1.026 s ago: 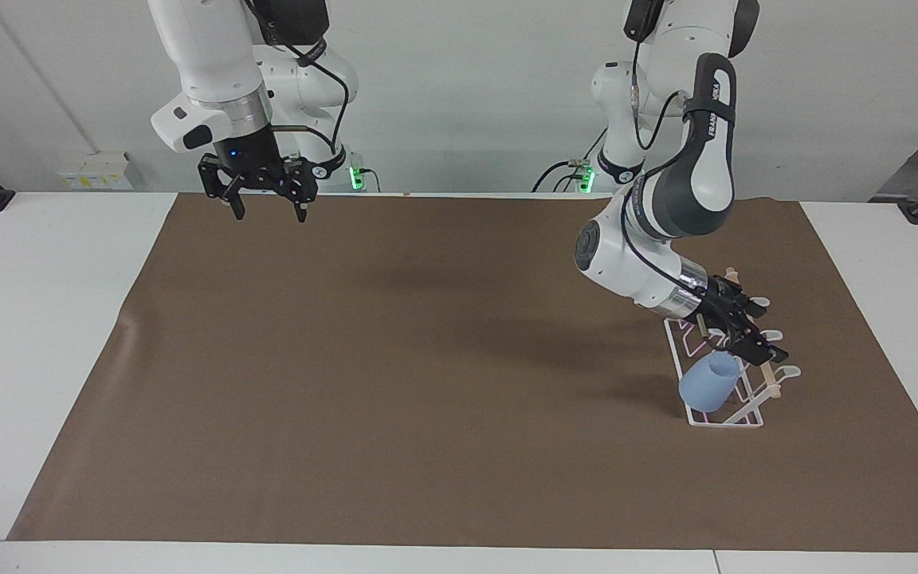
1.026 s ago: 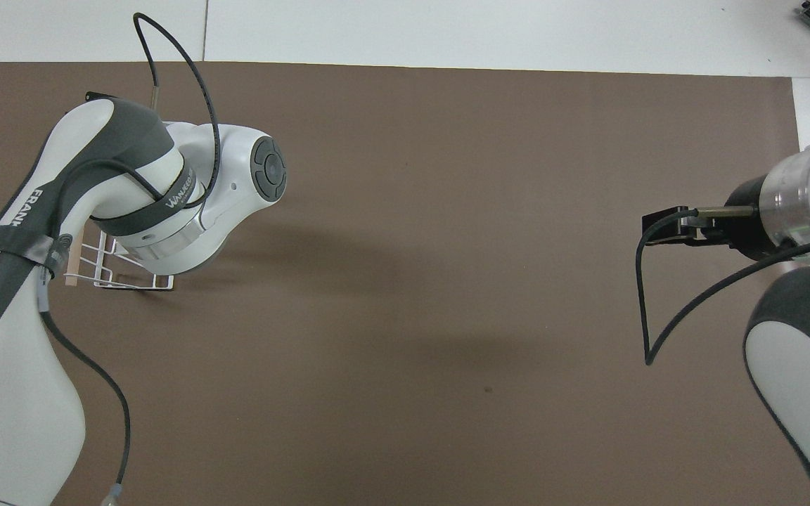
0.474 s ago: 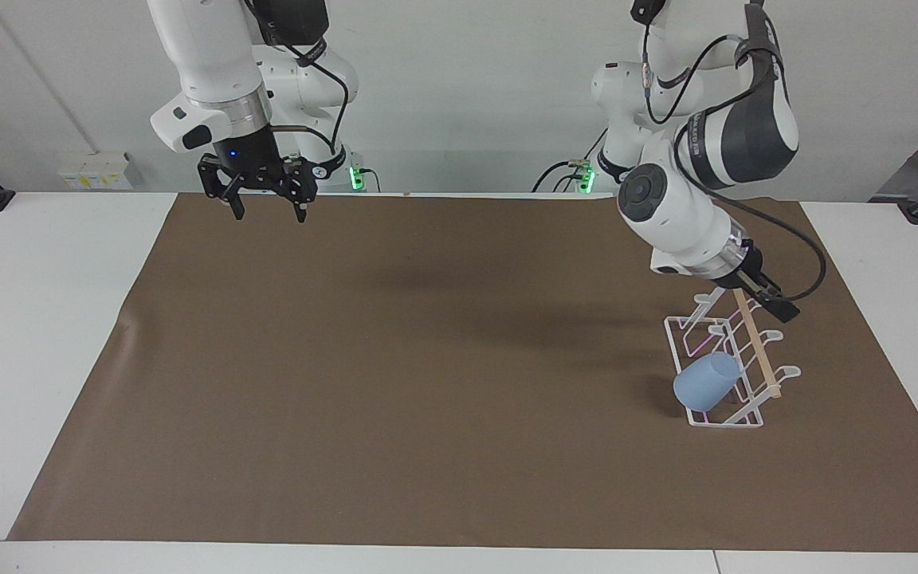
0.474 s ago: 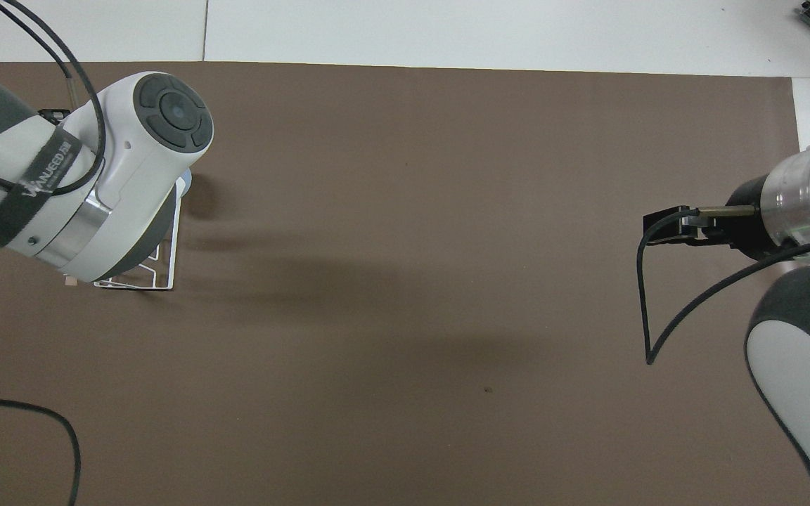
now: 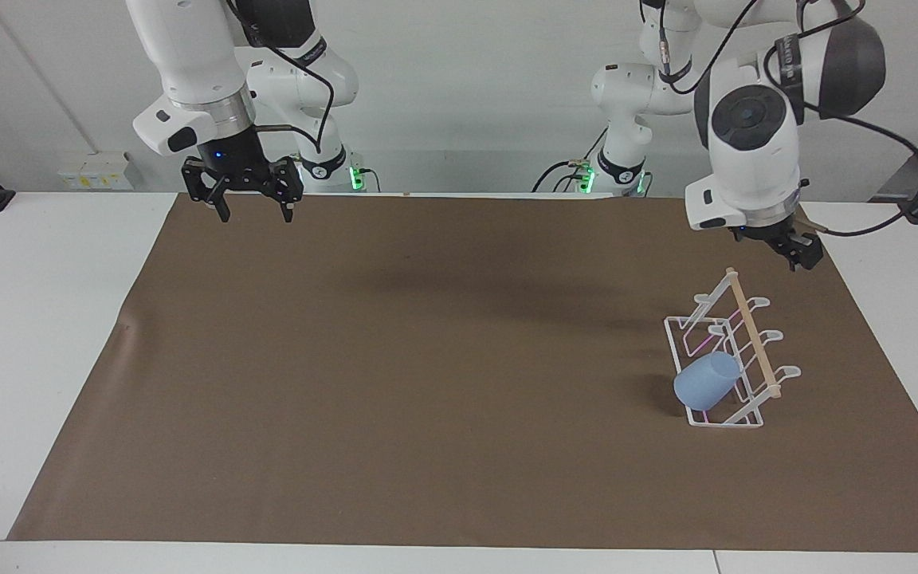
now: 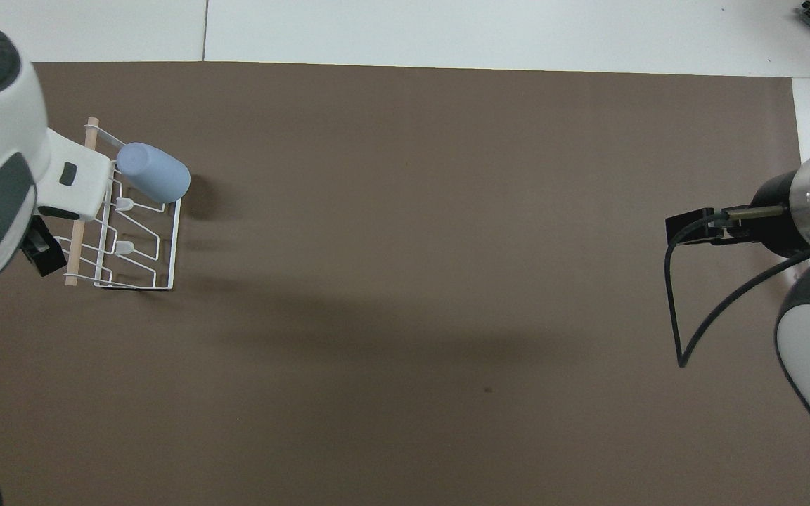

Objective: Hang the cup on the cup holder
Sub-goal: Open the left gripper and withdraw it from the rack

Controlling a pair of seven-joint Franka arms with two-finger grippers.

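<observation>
The light-blue cup hangs tilted on a prong of the white wire cup holder, at the holder's end farther from the robots. It also shows in the overhead view, on the holder. My left gripper is raised over the mat beside the holder's end nearer to the robots, clear of cup and holder; it holds nothing. My right gripper is open and empty, raised over the mat's edge at the right arm's end, where that arm waits.
A brown mat covers most of the white table. The holder stands on the mat at the left arm's end. A black cable loops from the right arm's wrist.
My left gripper has let go of the cup, risen and drawn back from the holder toward the robots. The cup stays hung on the prong. The right gripper shifted slightly.
</observation>
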